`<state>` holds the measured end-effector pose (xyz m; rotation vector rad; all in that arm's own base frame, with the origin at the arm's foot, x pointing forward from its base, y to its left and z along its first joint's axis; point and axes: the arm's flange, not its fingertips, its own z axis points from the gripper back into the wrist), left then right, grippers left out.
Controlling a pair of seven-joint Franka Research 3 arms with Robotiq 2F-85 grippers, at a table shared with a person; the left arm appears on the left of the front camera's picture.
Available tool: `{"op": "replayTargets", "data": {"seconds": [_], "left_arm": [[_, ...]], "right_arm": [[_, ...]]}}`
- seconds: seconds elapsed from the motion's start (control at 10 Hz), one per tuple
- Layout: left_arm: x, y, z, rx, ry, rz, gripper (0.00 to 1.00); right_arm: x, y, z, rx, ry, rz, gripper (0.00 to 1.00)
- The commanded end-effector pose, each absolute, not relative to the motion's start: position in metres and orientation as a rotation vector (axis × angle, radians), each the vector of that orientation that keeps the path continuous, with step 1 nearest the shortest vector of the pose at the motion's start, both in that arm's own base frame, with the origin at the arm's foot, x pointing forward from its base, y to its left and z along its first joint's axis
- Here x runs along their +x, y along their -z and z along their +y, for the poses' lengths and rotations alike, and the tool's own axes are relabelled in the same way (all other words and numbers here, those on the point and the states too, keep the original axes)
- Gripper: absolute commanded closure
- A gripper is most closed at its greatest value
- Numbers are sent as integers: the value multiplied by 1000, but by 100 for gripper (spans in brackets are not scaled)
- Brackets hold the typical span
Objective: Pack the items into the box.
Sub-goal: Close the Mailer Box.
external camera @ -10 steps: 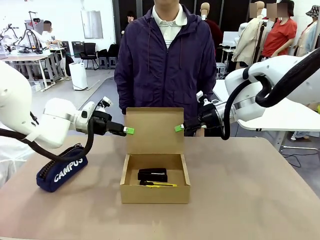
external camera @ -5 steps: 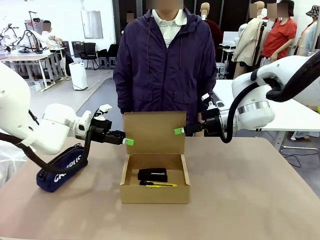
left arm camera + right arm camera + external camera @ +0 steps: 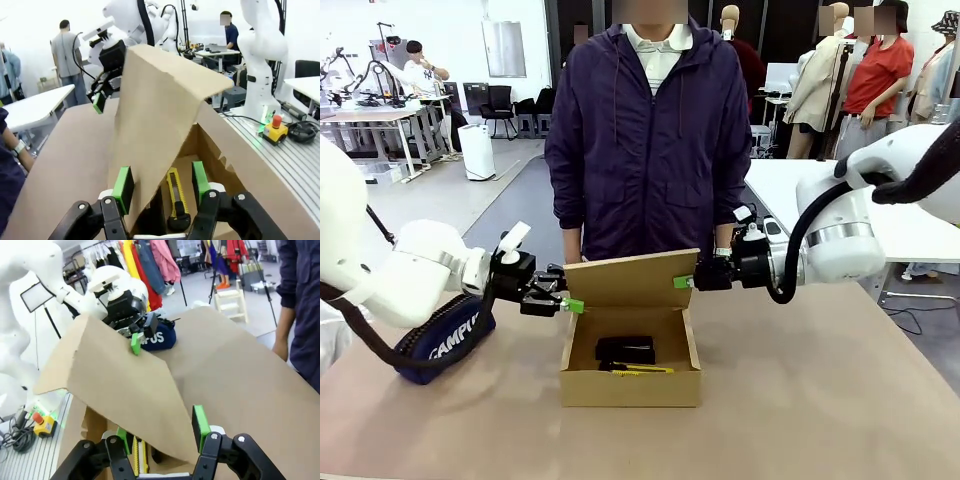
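The box (image 3: 630, 386) sits open at the table's middle, with its flap lid (image 3: 625, 279) tilted forward over the opening. Inside lie the black stapler (image 3: 625, 349) and, in front of it, the yellow-and-black utility knife (image 3: 642, 369). My left gripper (image 3: 570, 305) is at the lid's left edge and my right gripper (image 3: 682, 282) at its right edge. In the left wrist view the left gripper (image 3: 160, 182) has its jaws apart astride the lid (image 3: 155, 110), with the knife (image 3: 176, 192) below. The right gripper (image 3: 162, 432) likewise straddles the lid (image 3: 120, 385), jaws apart.
A navy "CAMPUS" pencil case (image 3: 445, 340) lies on the table at the left, under my left arm. A person in a dark purple jacket (image 3: 650, 150) stands right behind the box at the far edge. Bare table lies in front of the box and to its right.
The lid has swung from upright to leaning forward over the box. Both grippers have come down and toward me with its side edges.
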<state>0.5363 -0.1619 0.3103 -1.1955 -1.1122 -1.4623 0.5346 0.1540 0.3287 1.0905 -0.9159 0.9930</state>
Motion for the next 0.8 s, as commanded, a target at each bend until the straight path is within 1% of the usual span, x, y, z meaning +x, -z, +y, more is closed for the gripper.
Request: {"op": "replayTargets", "data": {"seconds": [0.0, 0.2, 0.4, 0.5, 0.6, 0.7], "left_arm": [[533, -307, -162, -1218, 1441, -1177, 37], [536, -304, -164, -1226, 1437, -1150, 37], [538, -303, -164, -1238, 1439, -1130, 37], [538, -300, -164, -1212, 1441, -1115, 37], [538, -302, -164, -1226, 1447, -1124, 0], [537, -304, -162, -1216, 1451, -1133, 0]], "right_arm": [[520, -322, 153, 1162, -1106, -925, 37], [517, -310, 149, 1212, -1163, -867, 37], [517, -304, 145, 1216, -1155, -884, 37], [519, -305, 145, 1193, -1146, -887, 37], [519, -304, 146, 1193, -1149, -877, 26], [521, -303, 146, 1199, -1136, -863, 0]]}}
